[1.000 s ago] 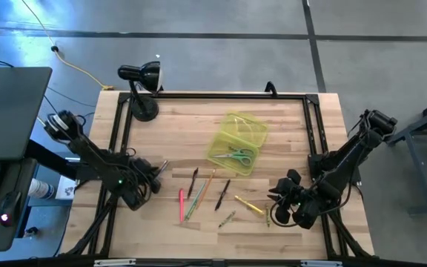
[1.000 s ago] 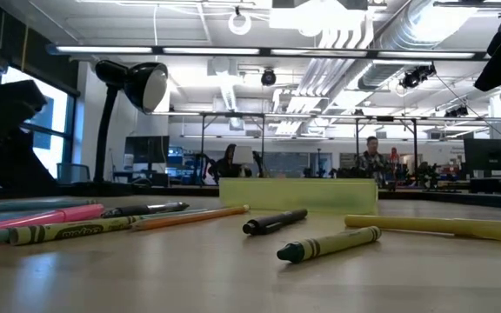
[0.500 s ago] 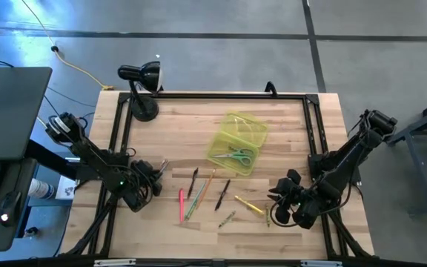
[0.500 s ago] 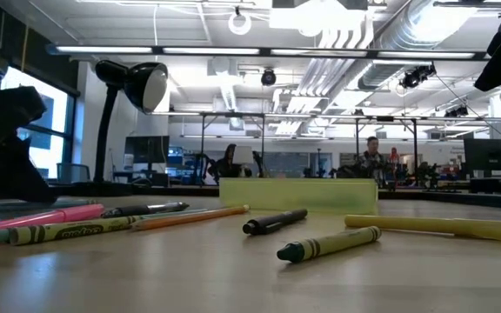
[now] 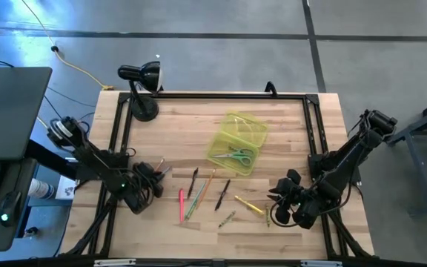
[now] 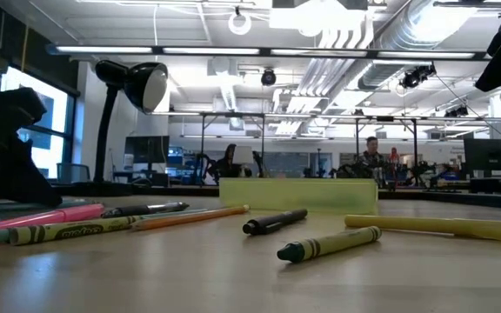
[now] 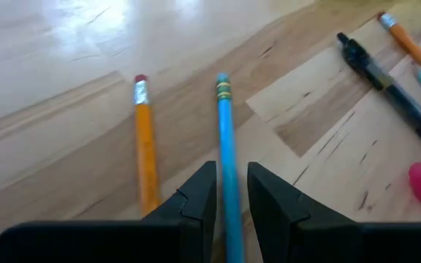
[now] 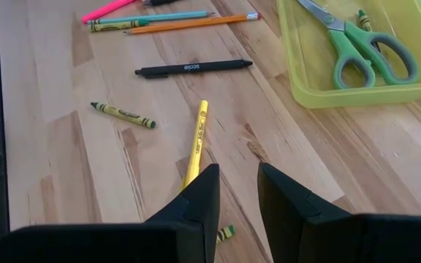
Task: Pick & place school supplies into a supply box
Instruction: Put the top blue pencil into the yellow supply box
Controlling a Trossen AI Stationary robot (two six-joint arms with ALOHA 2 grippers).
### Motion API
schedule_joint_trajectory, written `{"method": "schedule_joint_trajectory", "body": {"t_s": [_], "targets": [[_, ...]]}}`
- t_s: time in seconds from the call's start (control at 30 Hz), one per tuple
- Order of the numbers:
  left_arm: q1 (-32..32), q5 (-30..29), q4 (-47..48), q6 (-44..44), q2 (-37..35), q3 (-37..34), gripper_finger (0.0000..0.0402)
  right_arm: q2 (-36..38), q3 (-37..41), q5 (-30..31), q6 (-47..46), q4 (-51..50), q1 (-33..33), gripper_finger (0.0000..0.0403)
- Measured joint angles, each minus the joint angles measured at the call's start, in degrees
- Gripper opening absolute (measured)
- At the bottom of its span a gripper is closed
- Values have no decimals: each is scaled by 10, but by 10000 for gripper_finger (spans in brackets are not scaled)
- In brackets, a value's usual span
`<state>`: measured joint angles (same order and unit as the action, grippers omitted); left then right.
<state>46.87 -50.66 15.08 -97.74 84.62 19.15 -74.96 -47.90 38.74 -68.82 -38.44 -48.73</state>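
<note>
Only the left wrist view shows the blue pencil [image 7: 226, 146] between the left pincer's [image 7: 231, 191] fingers.

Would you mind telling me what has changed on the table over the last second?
Only the left gripper shifted slightly toward the table's front edge, beside the pencils. It took hold of nothing. The right gripper, the supply box and the loose supplies stayed put.

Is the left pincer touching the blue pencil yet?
Cannot tell. In the left wrist view the blue pencil runs between the left pincer fingers, but neither contact nor gap shows plainly.
</note>
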Motion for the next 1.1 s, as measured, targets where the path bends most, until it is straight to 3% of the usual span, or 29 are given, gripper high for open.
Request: {"method": "schedule_joint_trajectory", "body": {"t_s": [0.33,0.7,0.8,0.93,1.1], "targets": [[0,-65,-75,4,112,16,110,0,0,-3,5,2,0,73],[0,-79,-71,62,150,38,110,0,0,-3,9,2,0,73],[0,-79,-68,58,150,38,90,0,0,-3,9,2,0,73],[0,-81,-74,58,150,38,27,0,0,-6,9,2,0,73],[-4,-98,-94,56,152,43,33,0,0,-13,9,2,0,73]]}}
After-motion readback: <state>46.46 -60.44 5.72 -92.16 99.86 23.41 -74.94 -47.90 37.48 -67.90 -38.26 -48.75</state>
